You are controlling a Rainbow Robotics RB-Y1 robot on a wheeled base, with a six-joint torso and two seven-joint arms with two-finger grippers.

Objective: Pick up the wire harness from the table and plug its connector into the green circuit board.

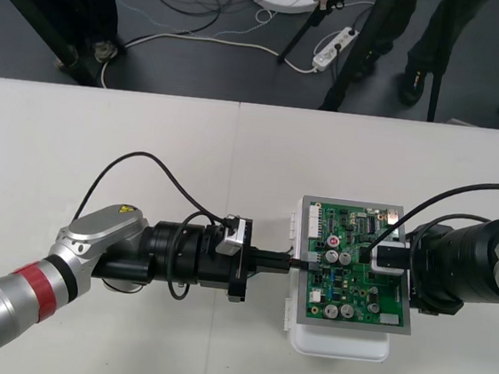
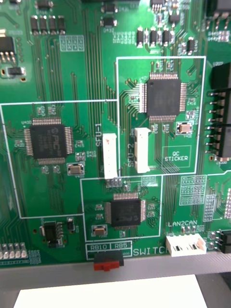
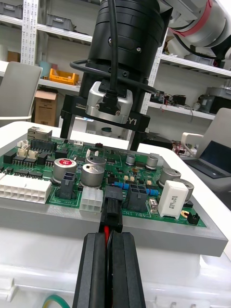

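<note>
- One small wire harness point(image 3: 105, 231) is the thing in hand: its red and black wires run up between the left gripper's point(image 3: 109, 240) fingers point(image 3: 94, 272), which are closed on them.
- Its black plug point(image 3: 113, 197) juts out just ahead of those fingertips, at the 9 o'clock edge of the green circuit board point(image 1: 356, 279) as seen from the front. It sits between a white connector and a black one. Whether it is fully seated, I cannot tell.
- My judgement is that the harness is very light and limp, so the wires give no push. The stiff plug body is the part to grip, close behind its nose, though the left gripper now holds the wires just behind the plug. The pins and housing look fragile, so a skewed push could bend them or make the plug slip between the pads.
- The board lies flat on its white base point(image 1: 340, 344), whose free lip shows at 6 o'clock.
- The right gripper point(image 3: 102, 139) comes in from 3 o'clock and stands over that side of the board. Its two black fingers are spread apart with nothing between them, probably steadying the board.
- All of this sits on the plain light table point(image 1: 147, 141), with the left arm stretching away toward 8 o'clock.
</note>
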